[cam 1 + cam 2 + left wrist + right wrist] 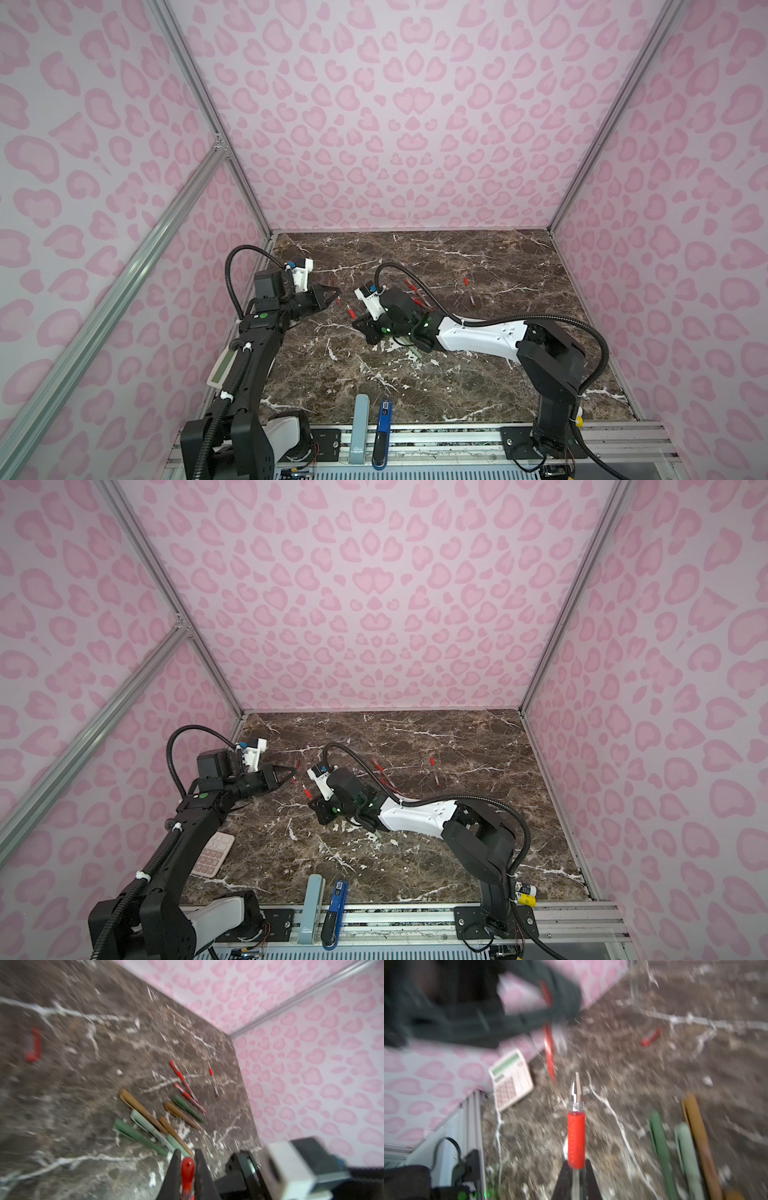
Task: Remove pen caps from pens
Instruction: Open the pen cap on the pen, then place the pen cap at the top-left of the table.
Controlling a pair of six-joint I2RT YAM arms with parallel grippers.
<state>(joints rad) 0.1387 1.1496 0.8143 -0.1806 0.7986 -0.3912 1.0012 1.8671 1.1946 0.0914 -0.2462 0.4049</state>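
The right gripper [576, 1164] is clamped narrow on a pen [576, 1136] just behind its red grip. The pen's bare metal tip pokes out ahead, uncapped, above the tabletop [457, 374]. The left gripper [187, 1154] is pinched tight on a red cap [188, 1167], near that tip but apart from it. Both top views put the pair left of the tabletop's middle. A loose red cap [652, 1036] lies flat nearby. A bunch of sage-green and tan pens [141, 1109] lies close by the right arm, and slim red-ended pens [179, 1074] lie farther back. A calculator [511, 1080] sits by the left wall. At the front edge a pale-blue case [360, 428] and a blue-and-black tool [384, 432] lie side by side.
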